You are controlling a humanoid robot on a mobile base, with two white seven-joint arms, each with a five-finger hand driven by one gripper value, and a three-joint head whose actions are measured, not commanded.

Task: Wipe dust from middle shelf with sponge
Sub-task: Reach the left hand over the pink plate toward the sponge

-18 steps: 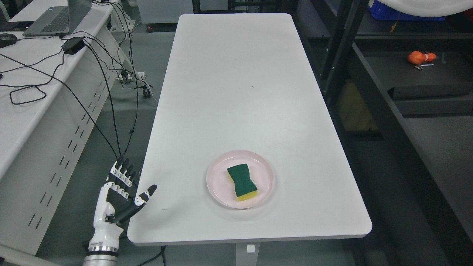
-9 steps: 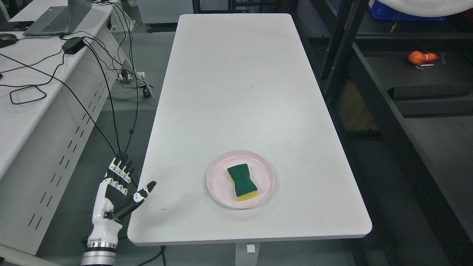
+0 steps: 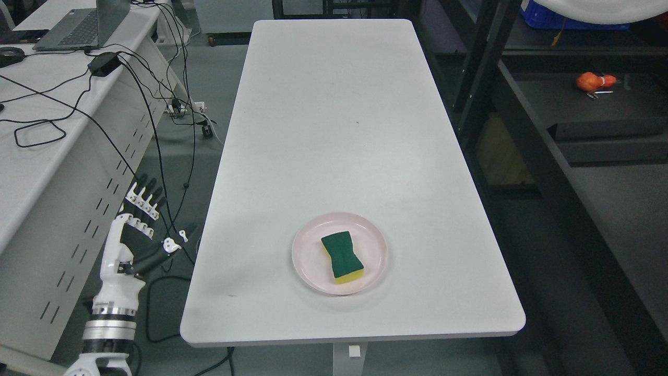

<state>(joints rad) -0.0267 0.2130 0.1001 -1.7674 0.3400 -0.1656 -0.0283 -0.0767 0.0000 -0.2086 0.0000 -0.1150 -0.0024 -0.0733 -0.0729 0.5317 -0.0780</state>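
Far left: side desk (image 3: 31, 172) with a laptop (image 3: 78, 26) and trailing black cables (image 3: 156, 130). Beside it, off the table edge and over the floor, the left hand (image 3: 135, 230) — fingers spread and pointing up, thumb out toward the table, holding nothing, touching nothing. No right hand in view.

Centre: long white table (image 3: 334, 130), bare but for a pink plate (image 3: 308, 266) near the front edge. The sponge (image 3: 342, 257) lies flat on the plate — green scouring face up, yellow foam showing along the near edge, waisted in the middle. It sits well apart from the hand.

Handling, judged: light, soft and compressible, rough enough on top not to slip. Best taken across the narrow waist, thumb on one long side and fingers on the other; a hard squeeze will buckle it. The plate may skid if pushed sideways.

Right: dark shelving (image 3: 574, 136), with an orange object (image 3: 595, 81) on one level. The wipe is not yet begun.
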